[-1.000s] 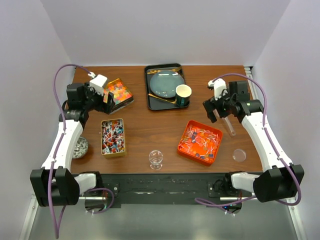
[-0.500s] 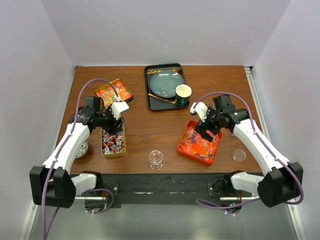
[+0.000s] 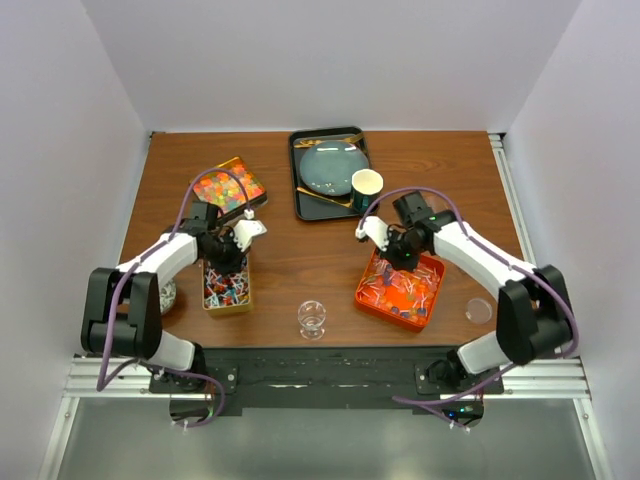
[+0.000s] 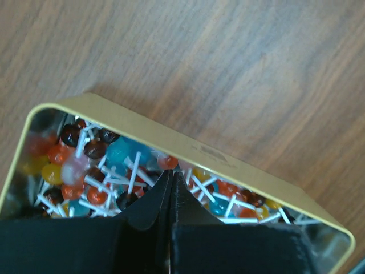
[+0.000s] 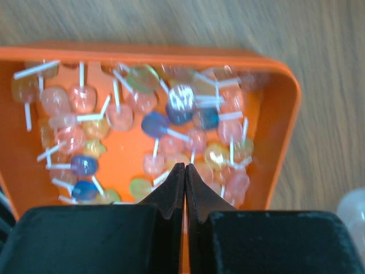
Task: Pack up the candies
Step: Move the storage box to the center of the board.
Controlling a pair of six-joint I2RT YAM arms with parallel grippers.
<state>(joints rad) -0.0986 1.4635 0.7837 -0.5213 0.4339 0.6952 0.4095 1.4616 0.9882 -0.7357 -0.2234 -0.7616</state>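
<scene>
Table: brown wood boxed in by white walls, with my two arms reaching in from the near edge.
What changed: a second ago both arms stood back at the far sides with jaws wide. Now each has swung inward and dropped over a container, and both have snapped closed.
Left gripper (image 4: 170,177): jaws pressed flat together, tips at the inner edge of the gold tin (image 4: 171,140). I see no stick or sweet pinched between them.
Right gripper (image 5: 183,170): closed the same way, tips low over the orange tray (image 5: 287,114). Nothing shows between its tips either.
Candies (image 4: 117,153): small lollipops on white sticks, heaped in the gold tin. A second, looser batch (image 5: 153,123) lies on the floor of the orange tray.
Elsewhere: a tin of jelly sweets (image 3: 222,186) sits at the far left and a green cup (image 3: 366,186) stands on the black tray (image 3: 300,200). A small glass (image 3: 312,318) stands near the front edge, between the two containers.
My reading: both closures look like a first pinch at a stick, but neither wrist view confirms a catch. I would lift slowly and check each before carrying anything off.
Task standing: packing looks barely begun, with both batches sitting in their own containers.
</scene>
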